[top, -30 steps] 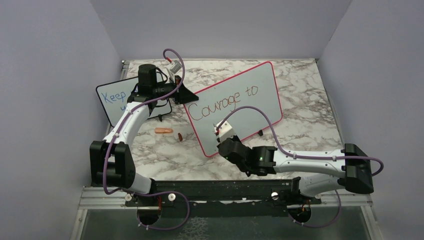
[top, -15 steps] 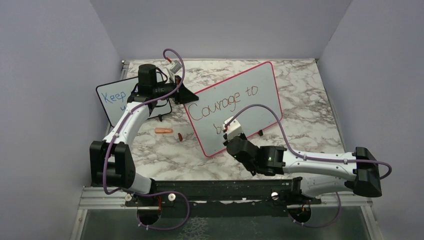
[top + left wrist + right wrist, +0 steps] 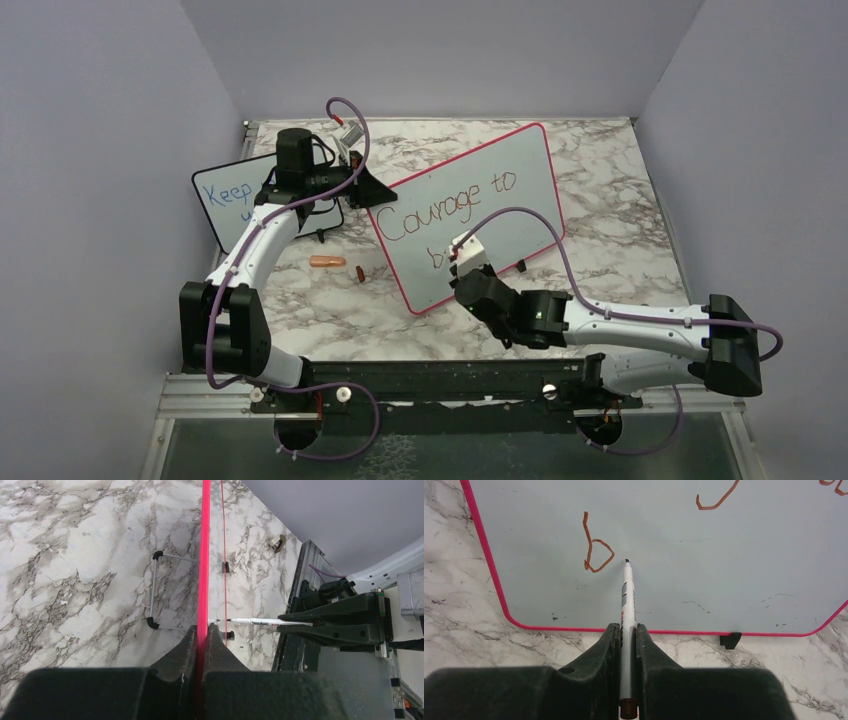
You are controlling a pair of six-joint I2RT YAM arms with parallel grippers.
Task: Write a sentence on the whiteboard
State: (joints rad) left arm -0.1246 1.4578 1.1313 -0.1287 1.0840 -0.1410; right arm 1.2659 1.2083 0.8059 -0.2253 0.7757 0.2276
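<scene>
With my right hand point(image 3: 626, 630) clamped on the marker point(image 3: 627, 592) and my left hand point(image 3: 202, 630) pinching the whiteboard point(image 3: 205, 555) edge steady, I should start the next letter lightly, just right of the b point(image 3: 594, 555) at upper left.

- Whiteboard point(image 3: 490, 195) stands mid-table; bare marble tabletop point(image 3: 620, 240) at its 3 o'clock.
- Left gripper point(image 3: 202, 630) clamps its 9 o'clock edge, smaller board point(image 3: 222, 195) beyond.
- Right gripper point(image 3: 626, 630) with marker point(image 3: 626, 595) blocks 6 o'clock.

A white marble-patterned tabletop point(image 3: 620, 200) with grey veining fills the middle of the frame. Plain lavender-grey walls point(image 3: 440, 50) enclose it at left, back and right. An aluminium rail point(image 3: 190, 402) runs along the lower edge. The light is soft and even.
</scene>
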